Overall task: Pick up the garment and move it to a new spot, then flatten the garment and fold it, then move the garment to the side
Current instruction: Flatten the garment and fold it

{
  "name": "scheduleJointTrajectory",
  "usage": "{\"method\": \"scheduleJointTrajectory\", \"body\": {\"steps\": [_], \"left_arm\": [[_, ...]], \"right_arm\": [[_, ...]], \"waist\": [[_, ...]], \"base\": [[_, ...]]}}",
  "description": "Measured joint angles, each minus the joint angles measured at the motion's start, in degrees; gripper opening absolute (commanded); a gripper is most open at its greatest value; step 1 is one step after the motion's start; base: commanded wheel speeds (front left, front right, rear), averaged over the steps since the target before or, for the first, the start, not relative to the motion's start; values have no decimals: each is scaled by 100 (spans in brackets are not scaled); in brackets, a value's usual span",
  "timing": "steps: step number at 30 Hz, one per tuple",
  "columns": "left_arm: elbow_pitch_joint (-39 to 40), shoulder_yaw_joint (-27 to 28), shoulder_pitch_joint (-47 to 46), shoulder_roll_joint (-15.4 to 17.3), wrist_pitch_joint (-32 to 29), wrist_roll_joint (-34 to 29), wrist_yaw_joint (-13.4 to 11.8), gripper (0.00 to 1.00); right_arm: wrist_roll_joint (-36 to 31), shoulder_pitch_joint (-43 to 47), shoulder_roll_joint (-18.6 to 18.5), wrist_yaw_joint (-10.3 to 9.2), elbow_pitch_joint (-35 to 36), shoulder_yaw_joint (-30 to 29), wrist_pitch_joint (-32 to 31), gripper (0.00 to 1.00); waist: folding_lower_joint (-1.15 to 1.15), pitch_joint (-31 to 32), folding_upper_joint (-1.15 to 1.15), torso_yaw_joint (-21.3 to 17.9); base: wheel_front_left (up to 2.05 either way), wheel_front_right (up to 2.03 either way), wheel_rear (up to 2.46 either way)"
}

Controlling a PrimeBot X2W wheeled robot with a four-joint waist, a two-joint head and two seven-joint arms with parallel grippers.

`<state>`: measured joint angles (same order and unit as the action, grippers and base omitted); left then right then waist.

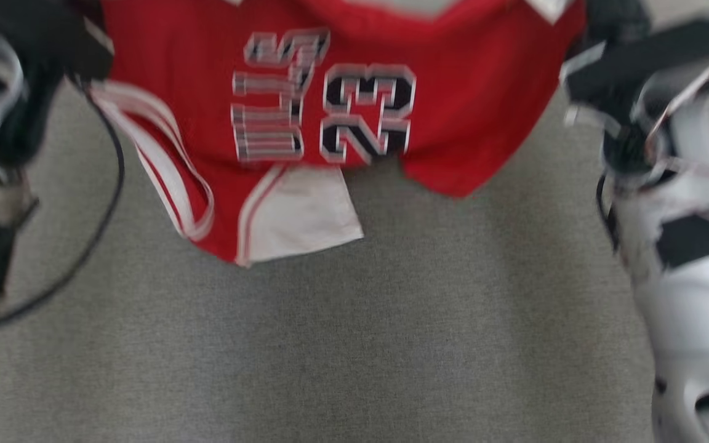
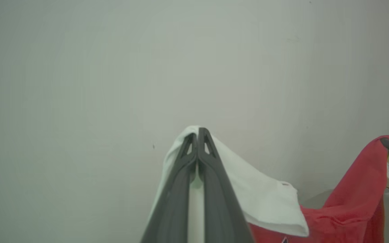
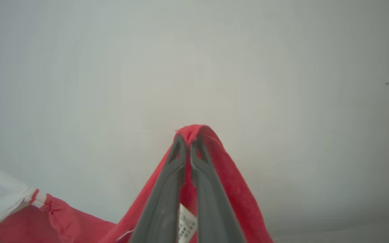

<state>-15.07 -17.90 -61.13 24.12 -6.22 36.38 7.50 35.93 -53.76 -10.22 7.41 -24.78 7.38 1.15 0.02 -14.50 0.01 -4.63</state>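
garment (image 1: 471, 104) hangs stretched left-right across frame top, above grey surface (image 1: 391, 344) | left gripper (image 2: 198, 132) clamped tight on its white corner | right gripper (image 3: 187, 136) pinching the red edge

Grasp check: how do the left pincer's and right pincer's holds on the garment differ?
The left pincer pinches white cloth of the garment; the right pincer, red cloth. A white label lies between the right pincer's fingers, white cloth between the left pincer's. Both are shut on it.
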Motion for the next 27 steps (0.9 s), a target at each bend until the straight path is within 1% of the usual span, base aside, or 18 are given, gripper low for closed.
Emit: {"method": "scheduleJointTrajectory", "body": {"steps": [2,3,6,9,13,17,20,25,27], "left_arm": [[-281,-252,-639,47,2,89,1,0],[-617,-450,-1238,67,26,208,1,0],[-1085,-670,-2085,119,119,282,1,0],[-1577,-870,-2888,203,250,326,1,0],[-2208,-994,-3866,172,464,598,1,0],[-2619,-1287,-4528,119,612,748,1,0],[-2796,-1683,-4950,152,635,808,1,0],[-3153,-1997,-5368,132,805,1028,3,0],[-3219,-2034,-5423,115,871,1087,3,0]], "right_arm": [[79,-620,36,0,-204,-73,-178,0],[204,-1153,113,0,-433,-179,-336,0],[358,-1926,226,-1,-867,-417,-546,0],[226,-2657,194,-1,-1278,-499,-616,0],[11,-3505,140,-1,-1815,-617,-567,0],[-281,-4132,92,-1,-2212,-559,-479,0],[-408,-4448,63,-1,-2464,-546,-423,0],[-479,-4781,25,-1,-2787,-536,-294,0],[-494,-4826,22,-1,-2843,-514,-264,0]], "waist": [[0,-198,0,-10],[0,-388,0,-19],[0,-648,0,-35],[0,-885,0,-56],[-1,-1180,0,-89],[-1,-1442,0,-119],[-1,-1614,0,-136],[-1,-1830,0,-153],[-1,-1862,0,-150]], "base": [[0,0,0],[0,0,0],[0,0,0],[0,0,0],[0,0,0],[0,0,0],[0,0,0],[0,0,0],[0,0,0]]}}
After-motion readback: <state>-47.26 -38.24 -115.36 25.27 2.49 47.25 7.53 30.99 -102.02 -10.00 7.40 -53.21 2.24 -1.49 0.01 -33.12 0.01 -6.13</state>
